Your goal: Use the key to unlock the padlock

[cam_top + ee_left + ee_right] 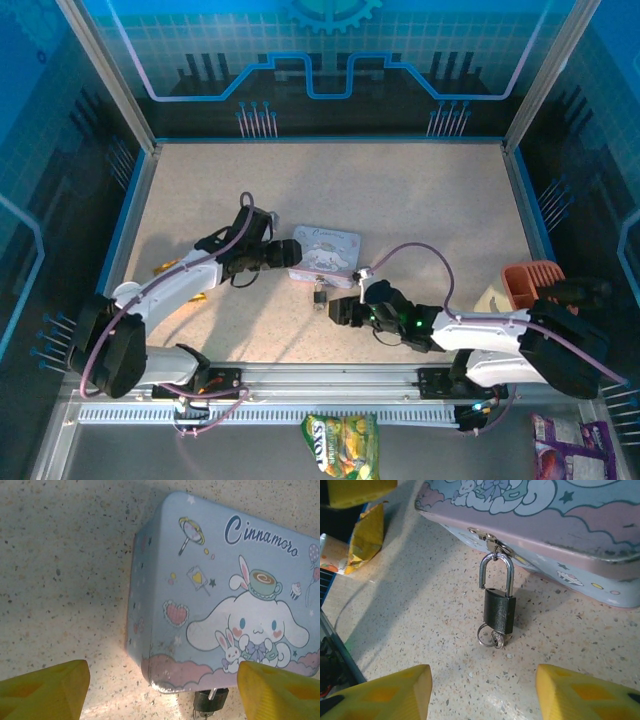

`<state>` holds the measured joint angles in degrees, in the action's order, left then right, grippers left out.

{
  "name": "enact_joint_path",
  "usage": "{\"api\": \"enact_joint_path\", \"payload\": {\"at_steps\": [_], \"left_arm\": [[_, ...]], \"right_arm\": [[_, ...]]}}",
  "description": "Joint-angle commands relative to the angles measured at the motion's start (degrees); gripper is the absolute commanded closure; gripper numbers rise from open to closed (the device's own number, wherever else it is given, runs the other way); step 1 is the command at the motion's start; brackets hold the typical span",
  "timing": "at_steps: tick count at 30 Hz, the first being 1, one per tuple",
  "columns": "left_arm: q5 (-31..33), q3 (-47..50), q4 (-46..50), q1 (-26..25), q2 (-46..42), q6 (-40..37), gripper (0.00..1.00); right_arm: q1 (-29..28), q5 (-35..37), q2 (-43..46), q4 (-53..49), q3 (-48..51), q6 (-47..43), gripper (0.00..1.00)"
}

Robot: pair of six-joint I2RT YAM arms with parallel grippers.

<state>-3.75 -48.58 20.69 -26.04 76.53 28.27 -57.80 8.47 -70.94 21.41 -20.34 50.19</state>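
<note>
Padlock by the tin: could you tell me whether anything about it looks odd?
Yes: the padlock is hooked through the hasp of the tin with one shackle leg free of the body, so it looks sprung open; the key sits in its base.

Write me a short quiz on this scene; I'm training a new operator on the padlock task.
1. True or false: the shackle of the padlock passes through the clasp on the tin.
2. What sits at the padlock's lower end? A) a key ring B) a sticker C) a gripper finger
3. Fill in: the right gripper has its jaws ___.
Key: 1 true; 2 A; 3 open.
</note>
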Motion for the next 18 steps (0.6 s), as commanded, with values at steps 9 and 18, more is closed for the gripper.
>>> {"api": "enact_joint_path", "payload": {"at_steps": [9,18], "left_arm": [[-2.1,-7.1,1.4,0.5,6.6,-3.3,0.22],[-4.1,-7.5,0.2,0.4,11.6,-2.2,0.25]], "right_arm": [[5.2,-5.6,-10.4,-2.9,-8.7,1.5,0.47],[12.5,-11.8,-17.7,1.4,-11.9,-0.9,0.52]]}}
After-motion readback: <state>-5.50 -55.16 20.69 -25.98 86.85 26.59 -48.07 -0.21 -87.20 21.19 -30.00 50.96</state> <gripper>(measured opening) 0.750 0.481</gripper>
